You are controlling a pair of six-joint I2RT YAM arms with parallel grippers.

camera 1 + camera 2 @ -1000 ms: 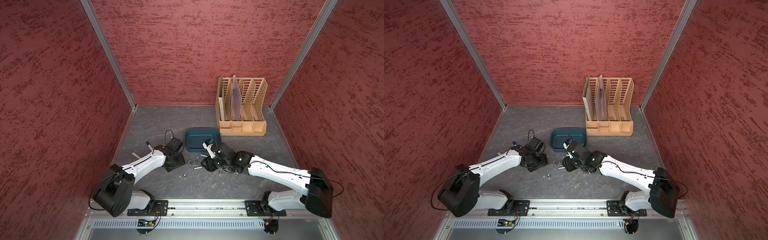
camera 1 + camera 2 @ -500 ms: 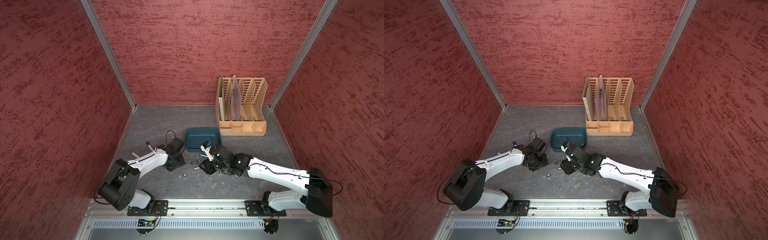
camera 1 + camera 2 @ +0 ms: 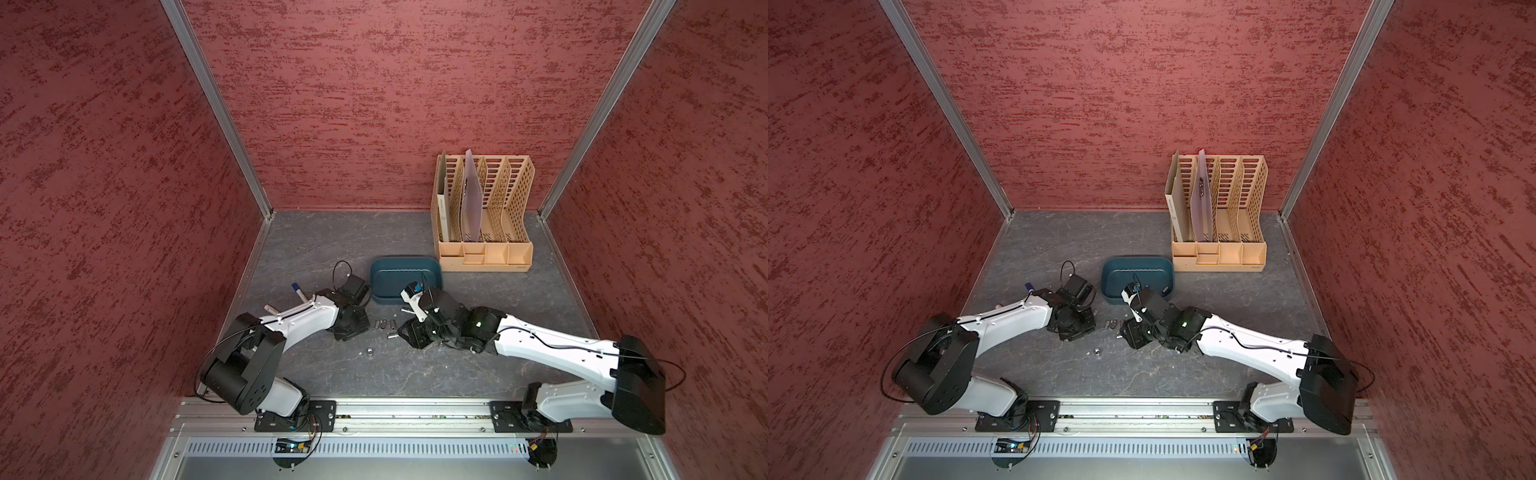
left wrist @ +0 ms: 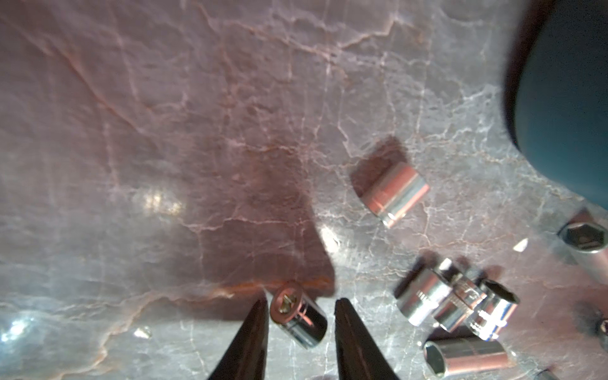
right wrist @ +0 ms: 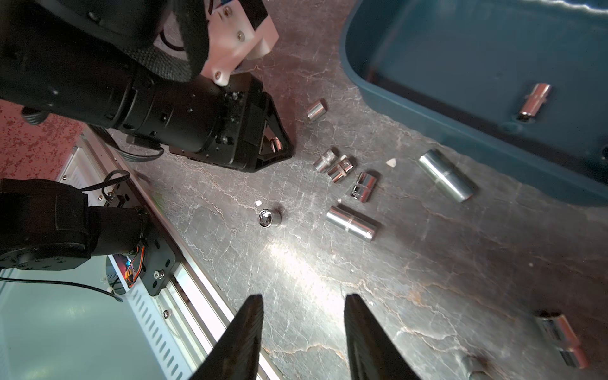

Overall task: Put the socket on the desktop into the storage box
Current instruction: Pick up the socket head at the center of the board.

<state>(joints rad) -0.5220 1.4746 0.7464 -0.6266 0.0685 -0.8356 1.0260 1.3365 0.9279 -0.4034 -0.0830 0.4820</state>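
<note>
Left gripper [image 4: 301, 298] straddles short socket [image 4: 297, 317], lying on its side on the desktop [image 4: 164, 131], left of centre, nearer front edge; storage box [image 4: 566, 98] just beyond; jaws narrowly spread, sliver on one side, not pinching; axis skewed to closing line, may swivel; right gripper [image 5: 304, 299] spread, empty, farther.

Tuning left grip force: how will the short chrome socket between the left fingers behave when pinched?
Likely to roll: the short chrome socket is a smooth cylinder, seemingly on its side on the dark grey veined desktop. Probably slippery: its polished wall mirrors the light, and the black fingers flanking it taper to narrow tips. Likely rigid, dense for its size: solid-looking metal.
</note>
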